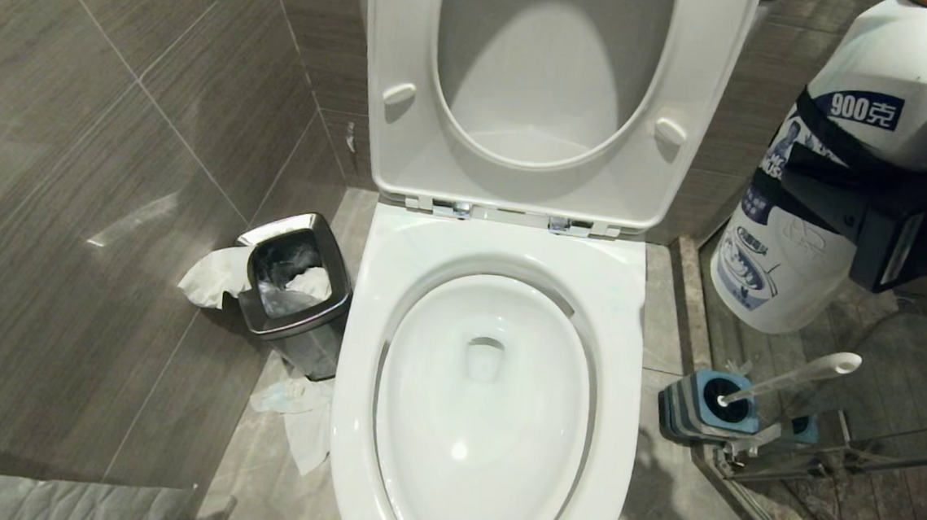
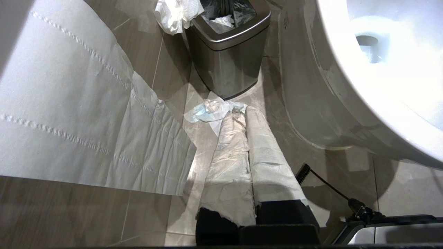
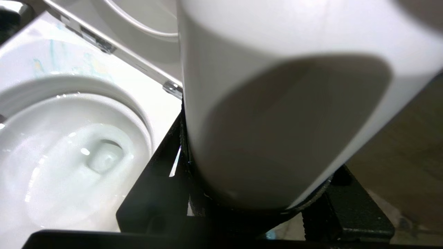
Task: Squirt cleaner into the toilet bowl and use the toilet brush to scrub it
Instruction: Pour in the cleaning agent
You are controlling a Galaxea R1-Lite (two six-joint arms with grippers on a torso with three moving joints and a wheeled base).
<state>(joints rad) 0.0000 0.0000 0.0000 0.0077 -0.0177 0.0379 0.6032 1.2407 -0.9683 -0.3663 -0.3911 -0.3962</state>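
The right gripper (image 1: 836, 184) has its black fingers (image 3: 155, 180) clamped on a white bottle (image 1: 836, 180), held upright at 2 o'clock from the bowl (image 1: 486, 408), off its right side and above the floor. Faint blue cleaner (image 3: 52, 55) streaks the porcelain behind the basin near the hinges. The seat (image 1: 552, 95) stands raised at 12 o'clock. The brush (image 1: 790, 379) sits in its blue-and-grey holder (image 1: 698, 407) at 3 o'clock from the bowl, handle leaning to the right. The left gripper (image 2: 247, 145) hangs low at the bowl's 8 o'clock, its 2 paper-wrapped fingers (image 2: 232, 162) pressed together, pointing toward a steel bin (image 1: 294, 285) at 9 o'clock, with tissue (image 1: 297, 420) lying on the floor.
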